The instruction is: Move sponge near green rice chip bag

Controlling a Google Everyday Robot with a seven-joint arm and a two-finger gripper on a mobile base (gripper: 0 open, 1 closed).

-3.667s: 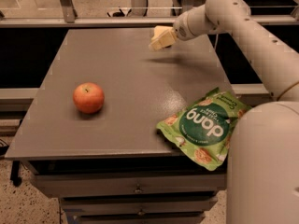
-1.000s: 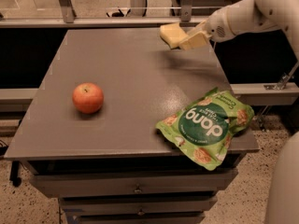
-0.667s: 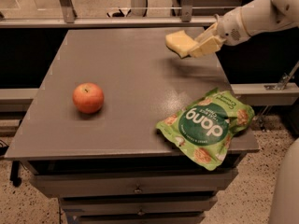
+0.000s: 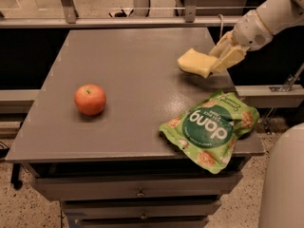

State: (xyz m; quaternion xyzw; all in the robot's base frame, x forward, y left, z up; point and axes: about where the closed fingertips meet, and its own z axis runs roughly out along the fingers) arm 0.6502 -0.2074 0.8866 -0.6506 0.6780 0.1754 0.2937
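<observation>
The sponge point(image 4: 194, 62) is a pale yellow foam block held in the air above the right side of the grey table point(image 4: 133, 80). My gripper point(image 4: 219, 60) reaches in from the upper right and is shut on the sponge's right end. The green rice chip bag point(image 4: 212, 128) lies flat at the table's front right corner, hanging a little over the edge. The sponge hovers just behind the bag, a short way above the tabletop.
A red apple point(image 4: 90, 99) stands on the left part of the table. Drawers point(image 4: 137, 192) sit under the table's front edge. A rail point(image 4: 118, 22) runs behind the table. The robot's white body point(image 4: 285, 179) fills the lower right corner.
My gripper has carried the sponge from the back of the table forward and to the right, closer to the green bag. The apple and the bag have not moved.
</observation>
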